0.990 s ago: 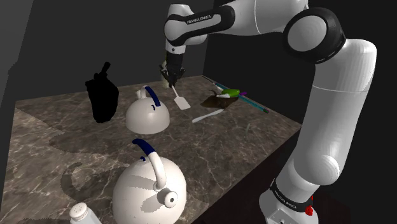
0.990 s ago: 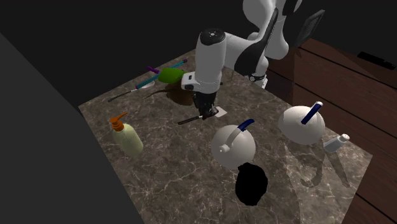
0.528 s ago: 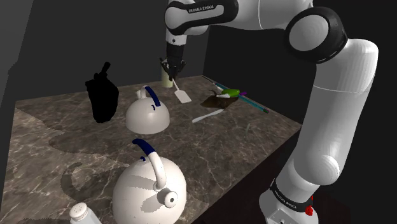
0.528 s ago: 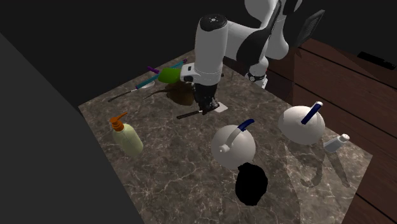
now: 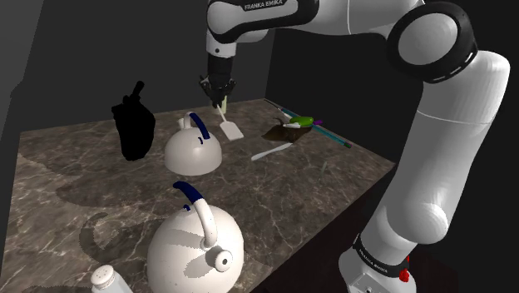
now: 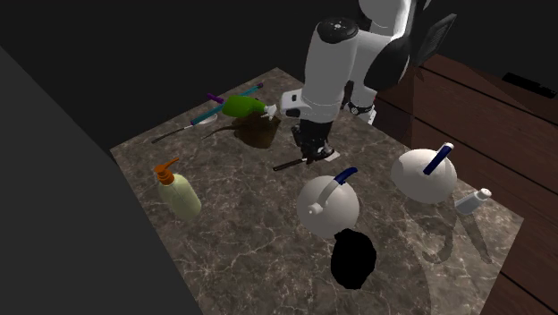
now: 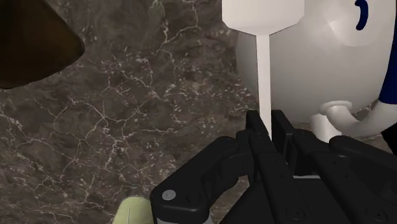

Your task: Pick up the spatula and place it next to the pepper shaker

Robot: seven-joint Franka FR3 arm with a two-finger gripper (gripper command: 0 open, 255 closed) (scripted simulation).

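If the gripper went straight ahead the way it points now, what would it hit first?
The gripper clasps the spatula, whose blade leads. Going straight on, that blade would probably meet the side of the kettle, or the counter just beside it; the depth is unclear.

The far kettle stands mid-surface and the near kettle just beside the pepper shaker at the corner; bare surface lies open along the edge nearest the arm's base.
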